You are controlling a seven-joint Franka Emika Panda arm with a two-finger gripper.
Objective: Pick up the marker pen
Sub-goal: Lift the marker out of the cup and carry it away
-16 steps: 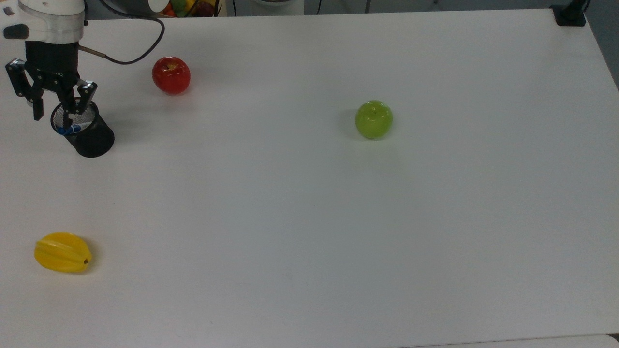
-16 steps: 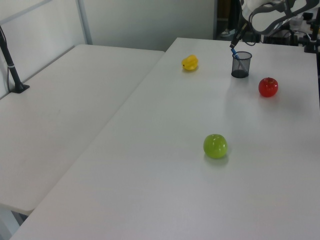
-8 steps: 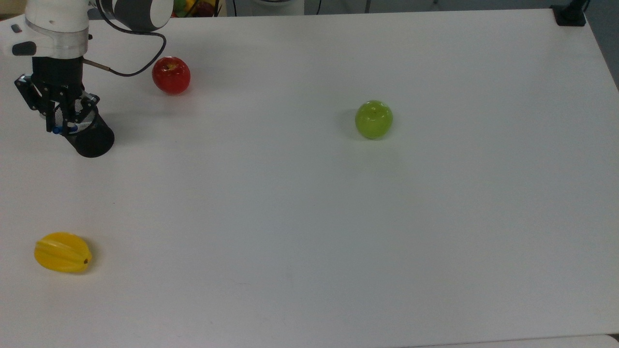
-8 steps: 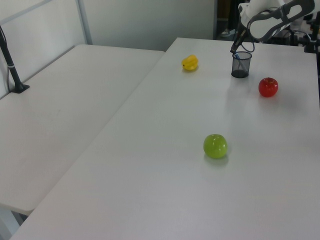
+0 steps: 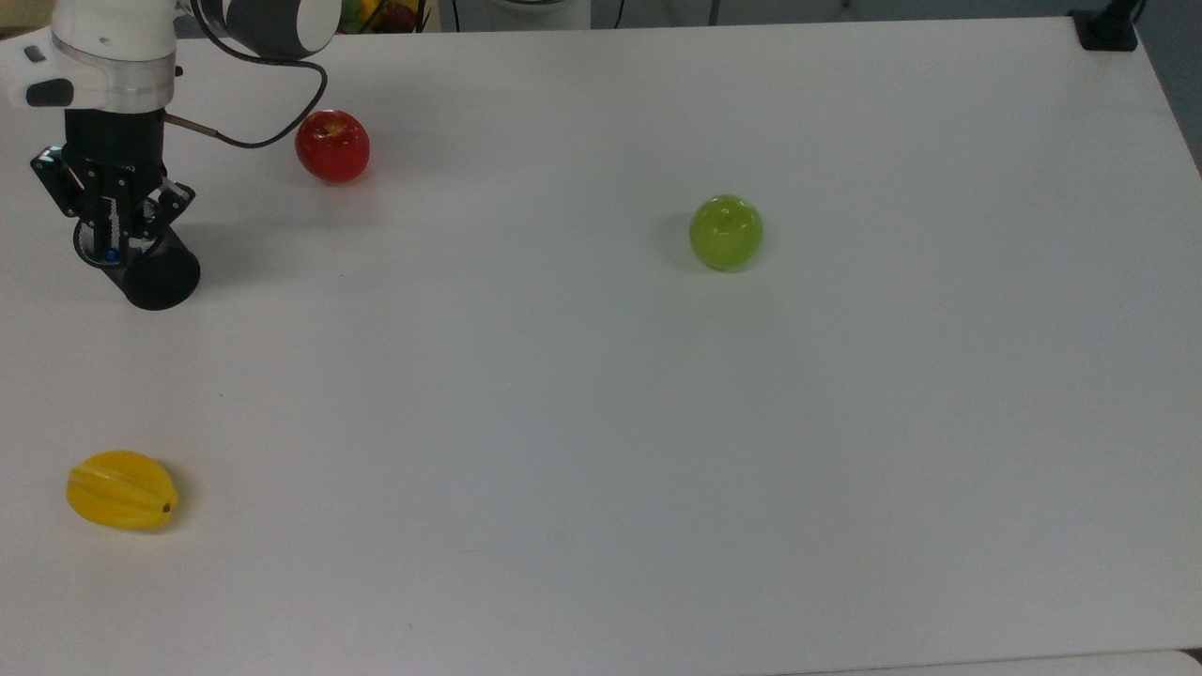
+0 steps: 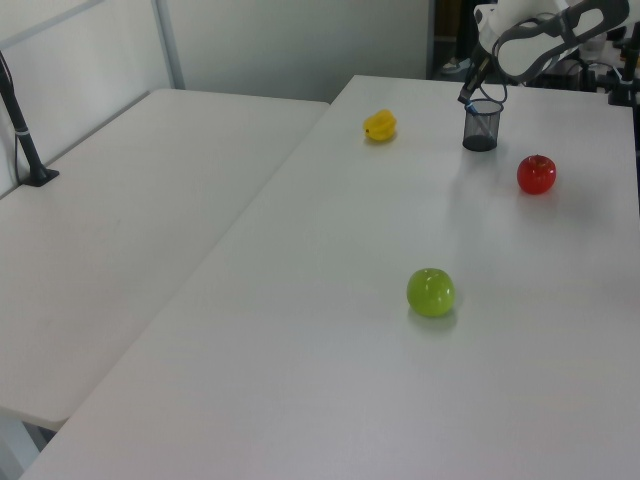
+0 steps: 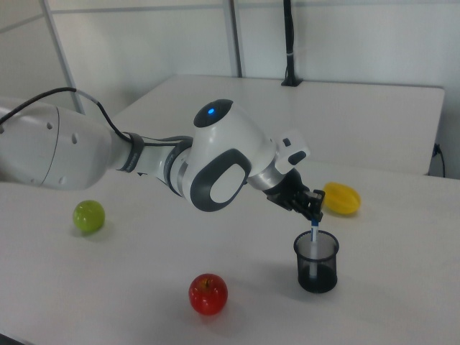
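Gripping the marker pen (image 7: pixel 314 234) at its upper end, the end effector (image 7: pixel 310 206) stands above the black mesh cup (image 7: pixel 315 261), at the desk's (image 5: pixel 601 422) 10 o'clock corner in the top view. Advisable: lift straight up, so the cup stays put.
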